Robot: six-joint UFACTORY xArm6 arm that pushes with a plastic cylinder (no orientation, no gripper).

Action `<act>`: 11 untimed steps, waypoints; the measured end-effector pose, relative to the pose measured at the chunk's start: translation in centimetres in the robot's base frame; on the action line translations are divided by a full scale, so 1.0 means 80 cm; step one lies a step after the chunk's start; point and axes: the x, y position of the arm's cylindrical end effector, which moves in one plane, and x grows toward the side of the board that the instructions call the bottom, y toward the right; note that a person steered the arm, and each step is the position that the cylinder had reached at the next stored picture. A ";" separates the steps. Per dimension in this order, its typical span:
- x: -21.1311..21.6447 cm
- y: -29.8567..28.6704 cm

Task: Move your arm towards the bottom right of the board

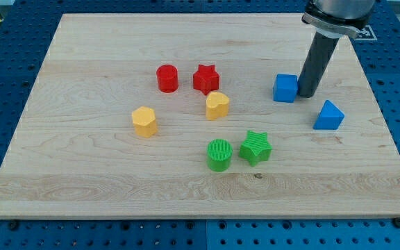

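- My tip (305,94) is down on the board (82,62), in the upper right part, just to the right of the blue cube (285,88) and touching it or very nearly so. It is a plain dark rod with nothing to open or close, and it holds nothing.
- The blue triangle block (328,116) lies near the blue cube, down and to the right, with my tip between the two.
- The red star (205,78) sits well to the left of the blue cube, and the red cylinder (167,78) is just beyond it.
- The yellow heart-like block (217,105) is down and left of the blue cube, just under the red star.
- The yellow block (144,121) lies farther left and lower than that.
- The green star (255,146) and the green cylinder (219,154) stand side by side well below the blue cube and somewhat to its left, close together.
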 end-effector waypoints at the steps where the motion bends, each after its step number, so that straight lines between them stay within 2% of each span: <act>1: -0.015 -0.011; 4: -0.023 -0.042; 5: -0.023 0.019; 6: -0.017 0.117; 7: 0.057 0.196; 8: 0.137 0.191; 9: 0.147 0.131; 11: 0.146 0.123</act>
